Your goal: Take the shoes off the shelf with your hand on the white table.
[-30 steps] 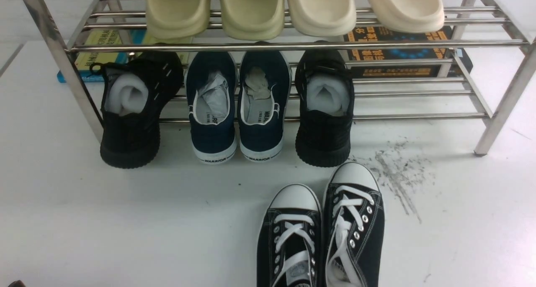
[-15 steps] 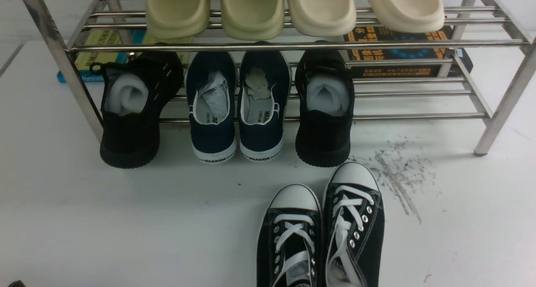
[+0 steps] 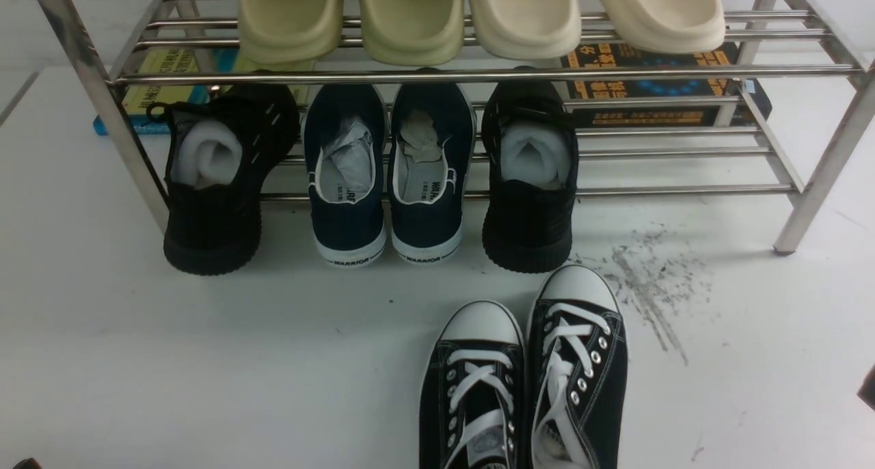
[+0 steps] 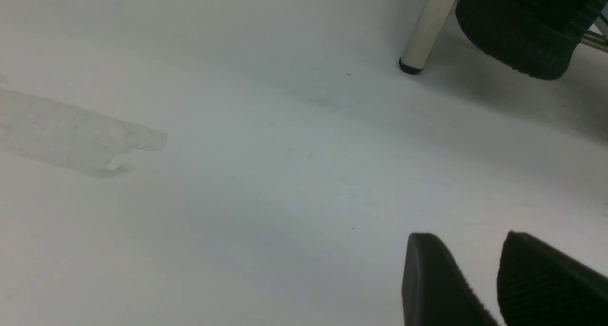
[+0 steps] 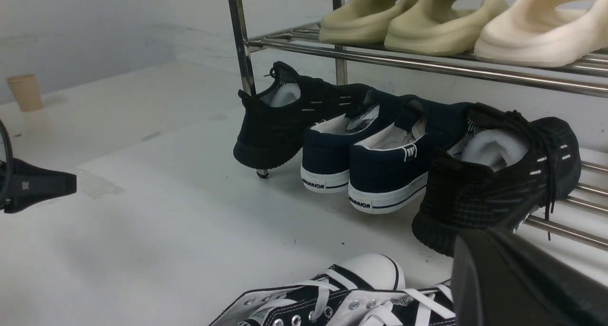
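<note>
On white table, off shelf: shoes, set paired (task seemingly met). Left gripper held slightly parted, empty; right gripper: shut.

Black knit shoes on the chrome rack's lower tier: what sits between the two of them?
A pair of navy canvas slip-ons with white soles, side by side; the front view shows it.

Front cam sits on the robot's side, tilted down at the shelf and table, pretty close. Left wrist cam skims low over the table, catching just a shelf leg and the left black shoe. Right wrist cam looks low across from the right, sharing that shoe and the sneakers with the front.
</note>
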Motion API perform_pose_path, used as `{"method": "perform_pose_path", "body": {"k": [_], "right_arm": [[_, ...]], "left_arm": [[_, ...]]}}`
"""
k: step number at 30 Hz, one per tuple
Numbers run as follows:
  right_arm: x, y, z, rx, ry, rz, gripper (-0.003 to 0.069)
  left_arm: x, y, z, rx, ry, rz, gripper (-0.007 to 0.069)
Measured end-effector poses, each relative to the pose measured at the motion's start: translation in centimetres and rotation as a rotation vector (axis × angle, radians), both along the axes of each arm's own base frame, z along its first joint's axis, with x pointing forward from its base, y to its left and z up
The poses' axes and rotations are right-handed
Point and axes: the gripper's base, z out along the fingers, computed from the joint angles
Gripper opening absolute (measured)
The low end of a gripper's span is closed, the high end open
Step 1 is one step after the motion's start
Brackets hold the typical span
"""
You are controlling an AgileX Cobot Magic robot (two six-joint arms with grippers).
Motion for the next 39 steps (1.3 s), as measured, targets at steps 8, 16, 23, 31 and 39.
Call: {"method": "perform_pose_path", "body": {"k": [8, 16, 23, 31, 39], "right_arm": [[0.0, 0.0, 0.0, -0.004, -0.003, -0.001, 0.0018], [0.0, 0.0, 0.0, -0.004, -0.003, -0.001, 0.0027], [0.0, 0.0, -0.2, -0.022, 0.007, -0.004, 0.0036], [0.3, -0.4, -0.7, -0.076, 0.022, -0.073, 0.0046], [0.4, -1.9, -4.5, -0.248, -0.054, -0.27, 0.0057]], "left_arm": [[0.0, 0.0, 0.0, 0.0, 0.0, 0.0, 0.0242], [0.0, 0.0, 0.0, 0.0, 0.0, 0.0, 0.0242], [0.0, 0.0, 0.0, 0.0, 0.0, 0.0, 0.0242], [0.0, 0.0, 0.0, 0.0, 0.0, 0.0, 0.0242], [0.0, 0.0, 0.0, 0.0, 0.0, 0.0, 0.0242]]}}
